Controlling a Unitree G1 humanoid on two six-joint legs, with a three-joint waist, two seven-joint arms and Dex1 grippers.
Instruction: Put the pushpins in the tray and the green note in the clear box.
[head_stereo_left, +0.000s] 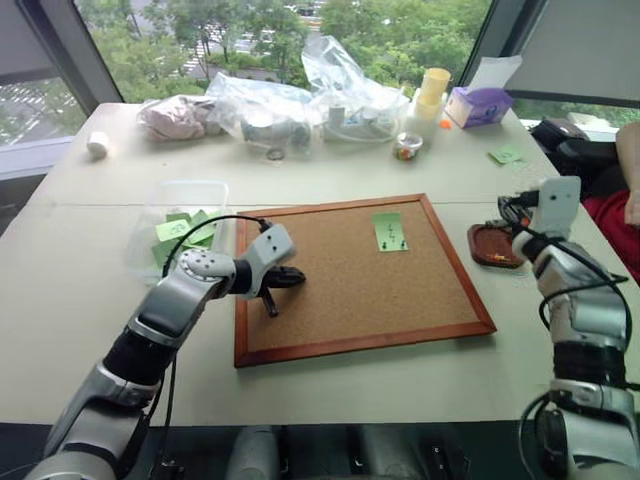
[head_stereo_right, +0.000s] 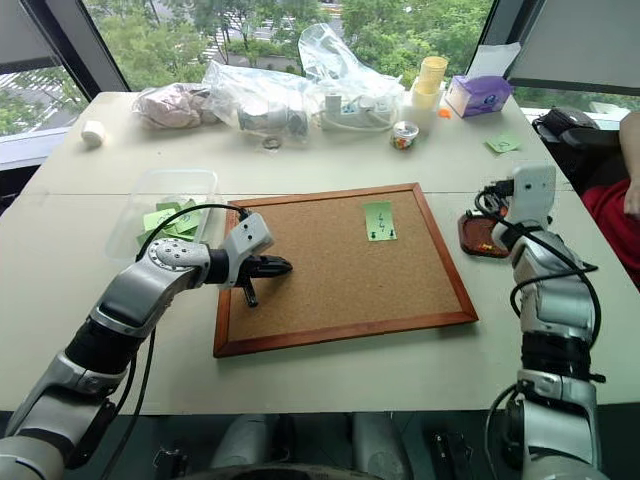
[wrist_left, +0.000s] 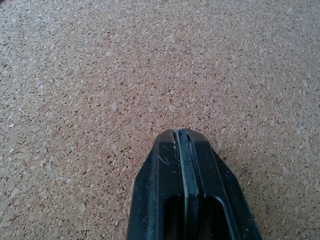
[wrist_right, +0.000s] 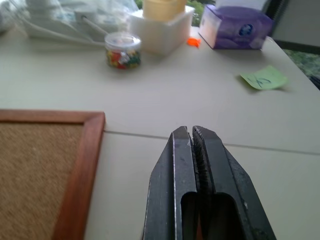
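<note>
1. Left gripper (head_stereo_left: 290, 278): both black fingers pressed together, nothing between them, poised low over the left part of the large wood-framed cork board (head_stereo_left: 330, 320), well apart from the note.
2. Right gripper (wrist_right: 191, 131): likewise closed and empty, pointing out over the pale table (head_stereo_left: 90, 290) just past the board's right frame, near the tray.
3. Small pale-green paper note (head_stereo_left: 390, 232): flat on the board's upper right area, apparently pinned by two tiny dark pushpins (head_stereo_left: 386, 243) near its lower edge; too small to tell more.
4. Risk, as a judgement: fingers must spread before any grasp, so pressing down closed would only push at the pin heads or crease the paper.
5. Risk: pins far smaller than a fingertip; easy to pinch paper along with a pin and tear the note, or to drop a freed pin onto the cork or table, where spotting it would be hard.
6. Risk: pulling the note before both pins are out could rip it at the holes.
7. Risk: a loose green slip (wrist_right: 264, 78) lies far right on the table, and more in the box; easy to mistake for the target.
8. Small shallow reddish-brown tray (head_stereo_left: 494, 246): just beside the board's right frame; inside, one small orange-yellow speck, unidentifiable.
9. Translucent clear plastic box (head_stereo_left: 180, 195): just left of the board; holds several green slips, overlapping.
10. Small clear jar of coloured bits (wrist_right: 122, 50): farther back, lid on.
</note>
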